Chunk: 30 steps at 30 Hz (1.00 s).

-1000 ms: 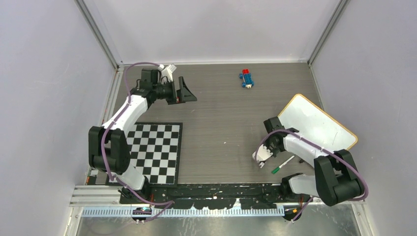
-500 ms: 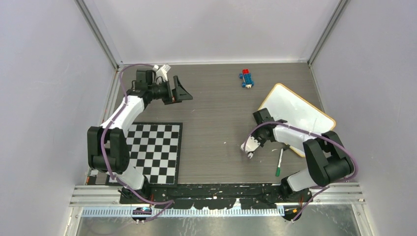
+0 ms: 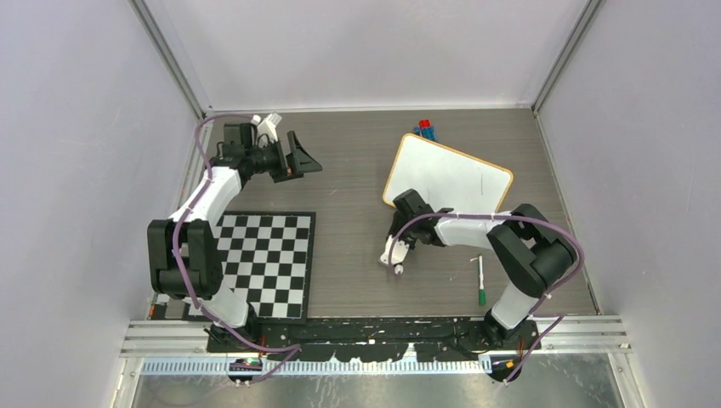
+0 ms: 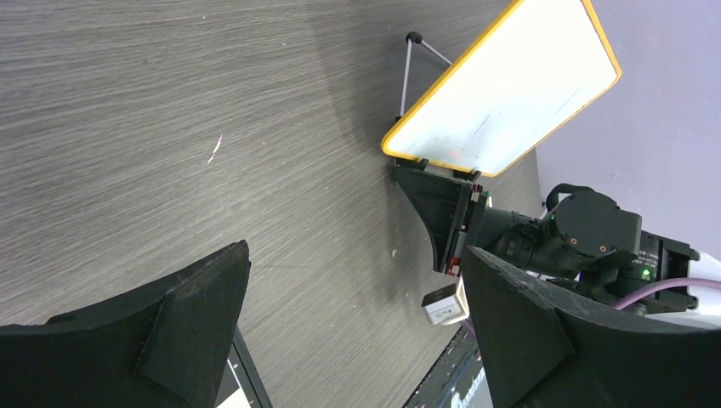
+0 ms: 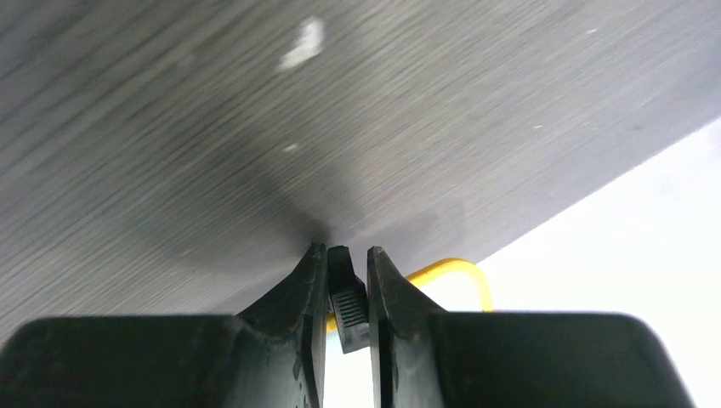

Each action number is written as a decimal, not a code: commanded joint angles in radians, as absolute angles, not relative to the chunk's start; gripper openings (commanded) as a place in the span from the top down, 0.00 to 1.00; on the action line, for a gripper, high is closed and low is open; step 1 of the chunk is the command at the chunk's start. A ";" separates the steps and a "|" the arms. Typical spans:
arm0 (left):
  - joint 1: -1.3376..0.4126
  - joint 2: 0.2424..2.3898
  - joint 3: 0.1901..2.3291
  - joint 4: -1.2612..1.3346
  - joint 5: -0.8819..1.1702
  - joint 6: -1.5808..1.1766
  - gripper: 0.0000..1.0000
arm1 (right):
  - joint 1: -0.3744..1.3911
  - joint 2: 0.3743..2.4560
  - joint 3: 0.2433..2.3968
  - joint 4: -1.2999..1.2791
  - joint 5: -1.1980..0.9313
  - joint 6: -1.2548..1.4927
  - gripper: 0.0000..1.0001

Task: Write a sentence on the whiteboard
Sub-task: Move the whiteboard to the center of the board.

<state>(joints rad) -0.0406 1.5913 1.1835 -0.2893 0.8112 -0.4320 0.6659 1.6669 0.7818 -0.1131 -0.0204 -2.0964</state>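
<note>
Within the last second you dragged the whiteboard (image 3: 448,174) from the right edge of the counter (image 3: 357,229) in toward the middle, turning it as it went, so it lay at the back centre with its long side across the arms. Your right hand (image 3: 401,202) was clenched on its near left corner. The right wrist view showed the fingers (image 5: 310,289) pinching a small ribbed black foot just beside the rounded yellow frame. That probably counts as setup only: the board was within reach, but the writing had not begun.

The marker (image 3: 480,280) had shifted too. It lay loose on the counter near the right arm, green end toward you, well apart from the board and from both hands.

Your left hand (image 3: 304,155) hung released at the back left, fingers spread wide, holding nothing.

The board's face looked blank white, with no green lettering that I could see, only a faint thin streak or two. A thin wire leg (image 4: 408,72) showed behind its far edge. It partly hid the toy blocks (image 3: 425,127).
</note>
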 commanded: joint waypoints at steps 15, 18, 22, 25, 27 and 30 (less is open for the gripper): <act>-0.031 1.564 1.208 -0.315 0.773 -0.405 0.01 | 0.800 1.626 0.670 0.284 0.050 -2.162 0.21; -0.034 1.568 1.214 -0.316 0.759 -0.404 0.01 | 0.805 1.564 0.673 0.205 0.082 -2.062 0.16; -0.054 1.570 1.216 -0.315 0.722 -0.393 0.01 | 0.826 1.463 0.701 0.082 0.119 -1.886 0.12; -0.088 1.582 1.214 -0.320 0.684 -0.374 0.01 | 0.853 1.395 0.805 -0.082 0.171 -1.616 0.11; -0.117 1.590 1.212 -0.320 0.649 -0.356 0.02 | 0.848 1.377 0.905 -0.197 0.198 -1.405 0.11; -0.157 1.606 1.217 -0.317 0.606 -0.336 0.04 | 0.830 1.332 1.037 -0.369 0.195 -1.158 0.11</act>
